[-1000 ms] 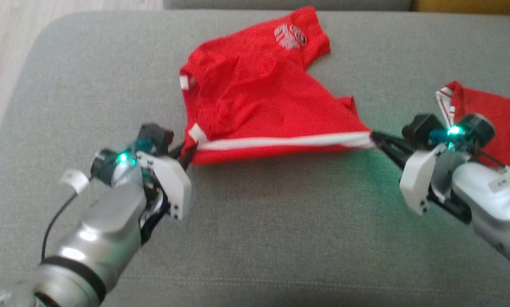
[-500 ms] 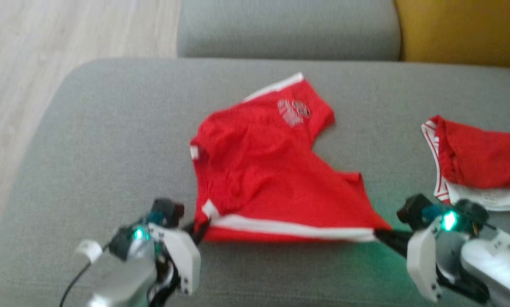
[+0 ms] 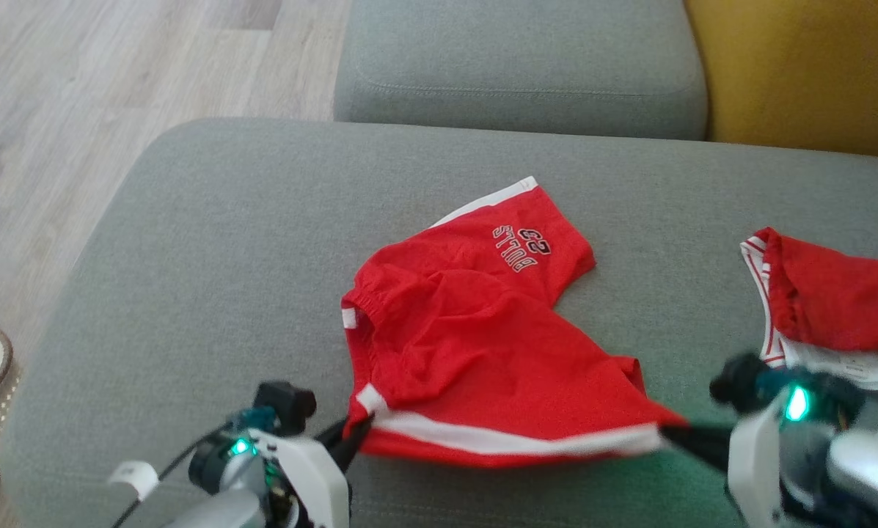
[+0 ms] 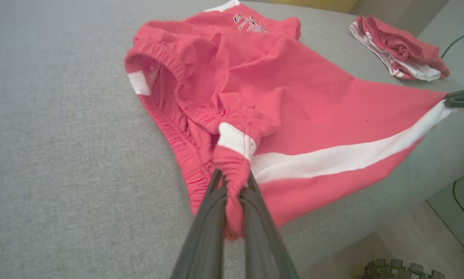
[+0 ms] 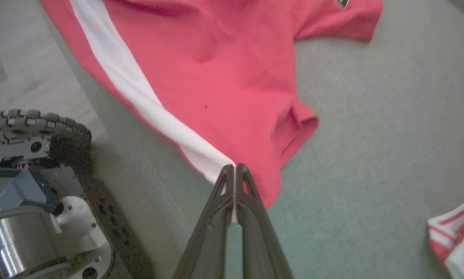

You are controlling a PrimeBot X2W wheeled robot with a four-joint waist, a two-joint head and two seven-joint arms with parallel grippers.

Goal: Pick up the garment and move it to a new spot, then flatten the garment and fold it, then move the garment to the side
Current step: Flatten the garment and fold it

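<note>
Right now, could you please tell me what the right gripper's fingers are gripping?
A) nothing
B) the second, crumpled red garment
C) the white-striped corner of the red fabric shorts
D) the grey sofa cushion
C: the right gripper is shut on the white stripe's end of the red fabric shorts, with the left gripper holding their waistband.

A grey fabric sofa seat (image 3: 189, 242) and matching back cushion (image 3: 519, 66) stand over a pale wood-plank floor (image 3: 79, 88) in soft daylight.
</note>
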